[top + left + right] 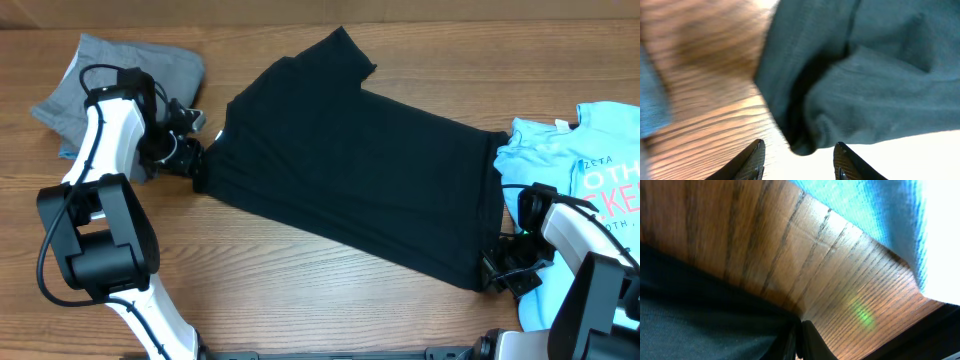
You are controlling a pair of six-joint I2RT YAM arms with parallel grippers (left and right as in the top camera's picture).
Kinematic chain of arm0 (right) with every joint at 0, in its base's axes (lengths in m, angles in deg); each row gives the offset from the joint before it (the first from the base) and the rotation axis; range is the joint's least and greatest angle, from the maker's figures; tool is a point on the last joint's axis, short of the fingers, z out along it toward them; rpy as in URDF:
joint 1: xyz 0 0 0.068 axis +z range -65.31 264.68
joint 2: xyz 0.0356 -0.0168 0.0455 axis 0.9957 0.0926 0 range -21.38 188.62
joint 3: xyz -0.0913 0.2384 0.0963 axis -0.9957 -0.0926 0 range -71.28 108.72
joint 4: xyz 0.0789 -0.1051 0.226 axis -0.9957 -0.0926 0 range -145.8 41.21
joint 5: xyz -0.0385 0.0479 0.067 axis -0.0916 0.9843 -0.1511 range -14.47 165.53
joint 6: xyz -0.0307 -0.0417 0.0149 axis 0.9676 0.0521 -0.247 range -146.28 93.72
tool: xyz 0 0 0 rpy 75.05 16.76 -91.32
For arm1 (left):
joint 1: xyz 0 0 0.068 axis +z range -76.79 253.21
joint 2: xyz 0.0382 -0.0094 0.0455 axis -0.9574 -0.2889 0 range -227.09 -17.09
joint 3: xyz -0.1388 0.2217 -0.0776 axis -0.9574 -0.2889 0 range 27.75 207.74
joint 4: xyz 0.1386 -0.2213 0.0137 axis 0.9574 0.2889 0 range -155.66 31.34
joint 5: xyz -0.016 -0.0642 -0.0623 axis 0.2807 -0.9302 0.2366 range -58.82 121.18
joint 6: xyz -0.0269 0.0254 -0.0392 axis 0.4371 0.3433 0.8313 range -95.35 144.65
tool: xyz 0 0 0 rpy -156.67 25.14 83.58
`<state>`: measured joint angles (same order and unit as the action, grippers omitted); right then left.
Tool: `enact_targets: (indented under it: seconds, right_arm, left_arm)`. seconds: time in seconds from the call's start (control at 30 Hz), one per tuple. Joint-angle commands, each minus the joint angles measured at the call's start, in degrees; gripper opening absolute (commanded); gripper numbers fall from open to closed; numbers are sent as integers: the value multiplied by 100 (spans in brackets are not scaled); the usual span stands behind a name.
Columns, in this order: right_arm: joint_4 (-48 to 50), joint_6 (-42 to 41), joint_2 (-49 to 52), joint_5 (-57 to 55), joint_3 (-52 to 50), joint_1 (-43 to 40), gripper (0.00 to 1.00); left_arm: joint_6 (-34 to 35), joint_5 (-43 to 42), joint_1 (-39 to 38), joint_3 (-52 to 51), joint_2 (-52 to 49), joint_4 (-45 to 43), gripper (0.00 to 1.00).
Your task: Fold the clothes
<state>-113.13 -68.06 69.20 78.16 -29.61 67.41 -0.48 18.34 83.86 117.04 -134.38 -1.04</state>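
Wood-grain counter (300, 310) carries 3 garments in the overhead view. Across the middle of that frame the black T-shirt (350, 170) lies spread flat on a slant. It runs from left of centre down to the lower right, with 1 short sleeve (340, 55) pointing toward the top edge. Crumpled grey shorts (115, 80) sit in the upper left of the frame, apart from the shirt. A light blue printed tee (590, 160) lies at the right edge, just beside the black shirt's right end, and its print is cut off by the frame.

The left tool (196, 160) is at the shirt's left edge, between the shorts and the shirt. In the left wrist view its 2 fingertips (756, 160) stand spread apart at the bottom of the frame. A rounded fold of dark cloth sits just above the gap between them, and neither tip presses on it. That picture is blurred, so the finer detail of the fold is lost.

The right tool (497, 270) is at the shirt's lower right corner, beside the blue tee. In the right wrist view its fingers (815, 345) are pressed together at the bottom centre. The black cloth runs in from the lower left right up to where they meet, so they appear to pinch the shirt's edge. Bare wood fills the middle of that frame, and the blue tee shows in the upper right.
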Motion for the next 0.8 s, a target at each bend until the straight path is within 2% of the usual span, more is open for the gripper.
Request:
enact_targets:
  seconds: [0.0,0.2,0.27,0.5,0.63,0.7,0.77]
  right_arm:
    - [13,-50,-13,-216,-31,-48,8]
    - [15,-50,-13,-216,-31,-48,8]
    - [15,-50,-13,-216,-31,-48,8]
    - [9,-48,-13,-221,-31,-48,8]
    - [13,-48,-13,-221,-31,-48,8]
    - [13,-50,-13,-221,-31,-48,8]
    - [11,-48,-13,-221,-31,-48,8]
  left_arm:
    - [-256,-358,15,-337,-46,-144,41]
    - [-256,-120,31,-514,-46,-684,19]
    - [-254,7,31,-514,-46,-776,4]
    - [-249,271,31,-219,-44,-898,4]
    - [-249,717,31,103,-44,-787,5]
    - [-243,745,31,223,-44,-758,9]
    - [-155,719,31,313,-44,-743,19]
